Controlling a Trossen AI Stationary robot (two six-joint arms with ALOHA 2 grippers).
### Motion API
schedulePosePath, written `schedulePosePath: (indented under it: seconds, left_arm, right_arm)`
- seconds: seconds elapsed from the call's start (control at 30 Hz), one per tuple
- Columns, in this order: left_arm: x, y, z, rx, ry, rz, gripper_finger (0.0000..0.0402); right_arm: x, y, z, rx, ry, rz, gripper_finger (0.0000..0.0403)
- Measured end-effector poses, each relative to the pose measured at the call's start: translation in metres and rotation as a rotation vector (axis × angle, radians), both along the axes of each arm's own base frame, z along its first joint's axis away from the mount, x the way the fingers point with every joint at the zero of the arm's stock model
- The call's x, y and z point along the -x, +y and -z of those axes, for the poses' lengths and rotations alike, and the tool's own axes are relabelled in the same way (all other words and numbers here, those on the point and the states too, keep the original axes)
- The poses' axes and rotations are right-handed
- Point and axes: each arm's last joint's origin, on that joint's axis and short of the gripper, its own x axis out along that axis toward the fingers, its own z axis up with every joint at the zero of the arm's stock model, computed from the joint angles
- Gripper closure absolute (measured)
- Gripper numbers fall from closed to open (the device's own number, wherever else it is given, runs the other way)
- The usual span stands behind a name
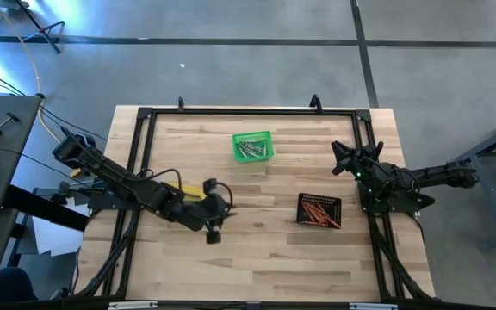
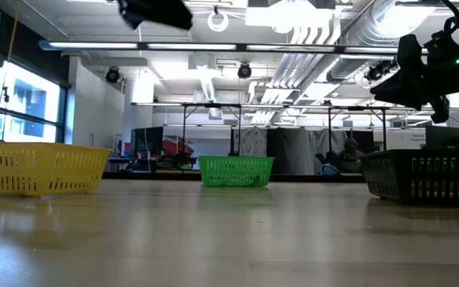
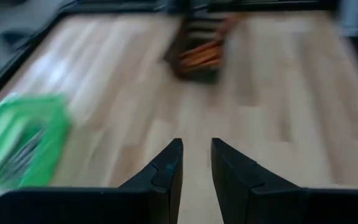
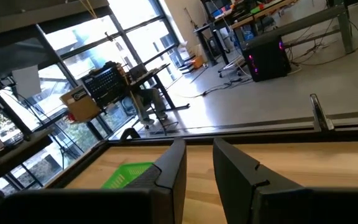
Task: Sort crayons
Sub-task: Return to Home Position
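Grey crayons [image 1: 252,150] lie in the green basket [image 1: 253,136] at the far middle of the table. Orange-red crayons [image 1: 319,213] lie in the black basket [image 1: 319,199] toward the right; they also show in the left wrist view [image 3: 201,55]. My left gripper [image 1: 225,209] hangs above the table's middle, beside the yellow basket [image 1: 189,189], and points toward the black basket. Its fingers [image 3: 196,149] stand a little apart with nothing between them. My right gripper [image 1: 341,158] is raised at the right, pointing toward the far left, fingers [image 4: 199,152] a little apart and empty.
A black frame [image 1: 248,110] runs round the table top. In the low view the yellow basket [image 2: 34,167], the green basket [image 2: 236,170] and the black basket [image 2: 425,175] stand on the wood, with bare wood between them and along the near edge.
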Motion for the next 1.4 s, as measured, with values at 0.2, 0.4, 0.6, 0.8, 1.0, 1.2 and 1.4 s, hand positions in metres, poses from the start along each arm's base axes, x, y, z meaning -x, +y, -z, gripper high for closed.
schedulePosePath:
  seconds: [0.2, 0.4, 0.6, 0.8, 1.0, 1.2, 1.4]
  left_arm:
    - [-0.003, -0.005, -0.004, -0.022, -0.007, 0.159, 0.0332]
    - [0.023, -0.001, 0.003, 0.121, -0.02, 0.185, 0.0332]
    - [0.08, 0.022, 0.021, 0.28, -0.15, 0.207, 0.0332]
    - [0.122, 0.034, 0.049, 0.297, -0.195, 0.334, 0.0332]
    - [0.151, 0.044, 0.062, 0.288, -0.288, 0.469, 0.0332]
    - [0.167, 0.052, 0.076, 0.27, -0.358, 0.52, 0.0332]
    - [0.176, 0.057, 0.085, 0.256, -0.402, 0.567, 0.0332]
  right_arm:
    - [0.0, 0.0, 0.0, 0.0, 0.0, 0.0, 0.0328]
    - [0.0, 0.0, 0.0, 0.0, 0.001, 0.0, 0.0328]
    - [0.0, 0.0, 0.001, 0.001, 0.01, -0.002, 0.0328]
    - [-0.001, 0.001, 0.002, 0.002, 0.017, -0.03, 0.0328]
    - [-0.001, 0.001, 0.002, 0.003, 0.027, -0.035, 0.0328]
    - [-0.001, 0.001, 0.003, 0.004, 0.035, -0.038, 0.0328]
    - [-0.001, 0.001, 0.004, 0.005, 0.042, -0.037, 0.0328]
